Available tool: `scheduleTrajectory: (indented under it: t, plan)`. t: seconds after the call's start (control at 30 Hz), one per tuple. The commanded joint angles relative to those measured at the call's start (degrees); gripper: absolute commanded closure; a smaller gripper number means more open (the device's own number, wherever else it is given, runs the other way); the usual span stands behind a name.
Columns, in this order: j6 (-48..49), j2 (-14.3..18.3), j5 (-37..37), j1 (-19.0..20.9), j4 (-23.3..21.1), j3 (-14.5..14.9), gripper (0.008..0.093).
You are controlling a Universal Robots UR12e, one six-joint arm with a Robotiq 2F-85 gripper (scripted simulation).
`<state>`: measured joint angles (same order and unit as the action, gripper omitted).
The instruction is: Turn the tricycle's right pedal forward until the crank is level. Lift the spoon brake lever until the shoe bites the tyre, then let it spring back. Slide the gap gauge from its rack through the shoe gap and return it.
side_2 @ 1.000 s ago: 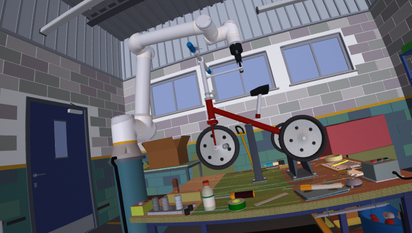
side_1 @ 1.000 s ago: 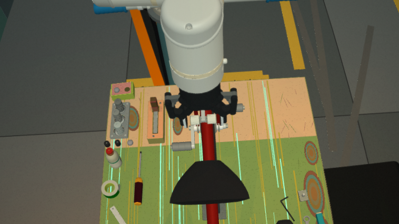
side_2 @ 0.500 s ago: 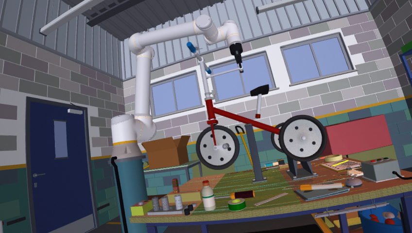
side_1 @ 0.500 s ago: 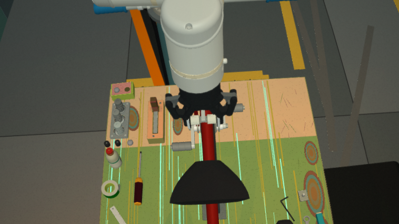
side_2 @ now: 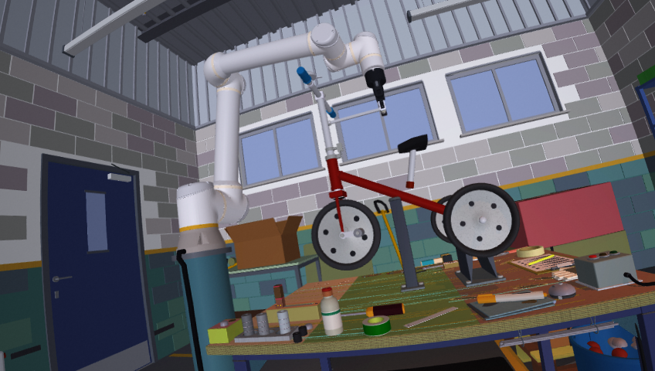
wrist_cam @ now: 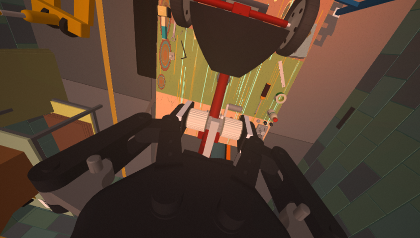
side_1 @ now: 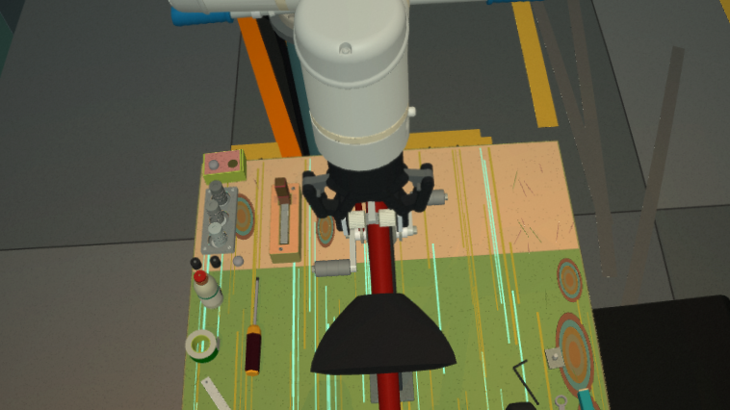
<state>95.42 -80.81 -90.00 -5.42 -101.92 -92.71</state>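
Observation:
The spoon brake lever (side_2: 358, 113) is a pale bar running back from the tricycle's steering column, high above the bench. It ends in a ribbed white crosswise grip (wrist_cam: 215, 127) (side_1: 371, 219). My gripper (wrist_cam: 214, 127) (side_1: 371, 220) (side_2: 382, 110) reaches down over that end, and its two finger pads are closed on the two ends of the ribbed grip. The red tricycle (side_2: 404, 193) stands raised on stands, with its black saddle (side_1: 383, 334) behind the gripper. The left pedal (side_1: 332, 267) shows beside the red frame tube. The gap gauge (side_1: 284, 216) sits in its orange rack on the bench.
Behind the bench are a brick wall with windows and the arm's blue pedestal (side_2: 202, 303). On the bench lie a bottle (side_1: 207, 289), a tape roll (side_1: 202, 346), a screwdriver (side_1: 253, 341), a bolt plate (side_1: 218, 219) and a hex key (side_1: 526, 380).

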Motion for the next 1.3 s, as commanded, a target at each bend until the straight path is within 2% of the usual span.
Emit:
scheduleTrajectory:
  t: [0.0,0.1,1.27]
  plan:
    - [0.0,-0.02,0.0,0.0,-0.02,0.05,0.0884]
    - [0.0,-0.02,0.0,0.0,-0.02,0.05,0.0934]
    - [0.0,-0.14,0.0,0.0,0.59,0.53,0.0934]
